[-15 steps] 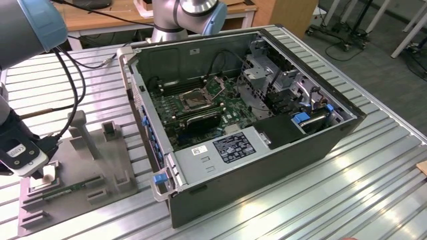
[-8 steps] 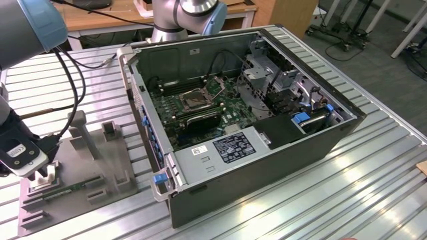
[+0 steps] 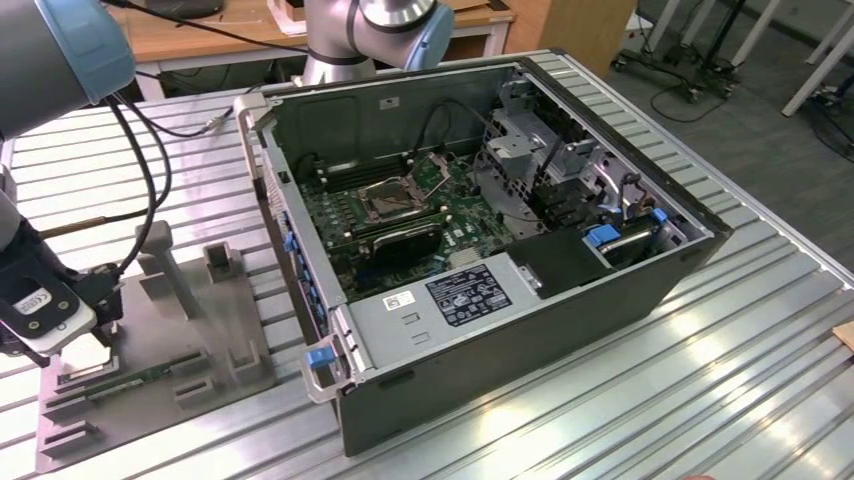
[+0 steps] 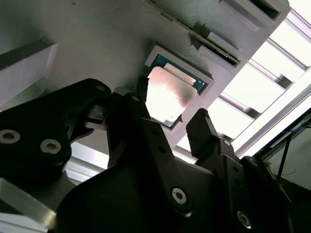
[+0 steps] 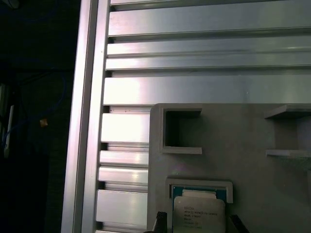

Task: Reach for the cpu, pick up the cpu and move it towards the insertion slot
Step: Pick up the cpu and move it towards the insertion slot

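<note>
"Holding anything in that hand (image 4: 170, 103) of yours?"
"No, nothing. My hand is partly open. In the second wrist view one black finger (image 4: 206, 128) is on each side of the cpu (image 4: 167, 94)."
"Do the fingers touch it?"
"I cannot tell. They are just beside its edges."
"Where is the cpu?"
"It lies flat in a little square pocket (image 5: 199, 184) in the grey holder (image 3: 200, 330), pale side up. The holder sits on the metal table (image 3: 641, 400), on the exterior view's left."
"And the insertion slot (image 3: 396, 200)?"
"It is on the green board (image 3: 461, 215) inside the open computer case (image 3: 561, 330), well apart from my hand."
</note>
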Available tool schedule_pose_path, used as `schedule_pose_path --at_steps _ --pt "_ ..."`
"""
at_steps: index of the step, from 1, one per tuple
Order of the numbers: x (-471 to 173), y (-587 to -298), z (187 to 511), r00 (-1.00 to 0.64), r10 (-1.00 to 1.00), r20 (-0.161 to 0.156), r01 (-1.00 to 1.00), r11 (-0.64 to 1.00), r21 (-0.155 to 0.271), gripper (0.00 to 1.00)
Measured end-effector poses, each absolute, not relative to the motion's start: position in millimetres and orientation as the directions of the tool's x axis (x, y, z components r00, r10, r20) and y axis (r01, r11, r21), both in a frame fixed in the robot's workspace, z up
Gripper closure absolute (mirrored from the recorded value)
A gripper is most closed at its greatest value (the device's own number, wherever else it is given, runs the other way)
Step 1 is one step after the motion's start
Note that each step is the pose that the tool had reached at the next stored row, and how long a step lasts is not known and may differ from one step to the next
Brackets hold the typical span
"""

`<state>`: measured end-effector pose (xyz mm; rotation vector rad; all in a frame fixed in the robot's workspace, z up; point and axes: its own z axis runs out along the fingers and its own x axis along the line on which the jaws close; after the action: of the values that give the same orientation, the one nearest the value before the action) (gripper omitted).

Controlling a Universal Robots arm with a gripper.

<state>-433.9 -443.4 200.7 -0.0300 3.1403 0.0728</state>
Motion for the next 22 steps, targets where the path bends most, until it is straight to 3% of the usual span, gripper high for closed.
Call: schedule_pose_path --at_steps 1,22 --pt "-433.9 -443.5 200.7 -1.000 -0.019 -0.001 -0.019 0.999 0.046 0.41" --pt "-433.9 -443.4 198.9 -1.000 -0.019 -0.001 -0.019 0.999 0.046 0.41"
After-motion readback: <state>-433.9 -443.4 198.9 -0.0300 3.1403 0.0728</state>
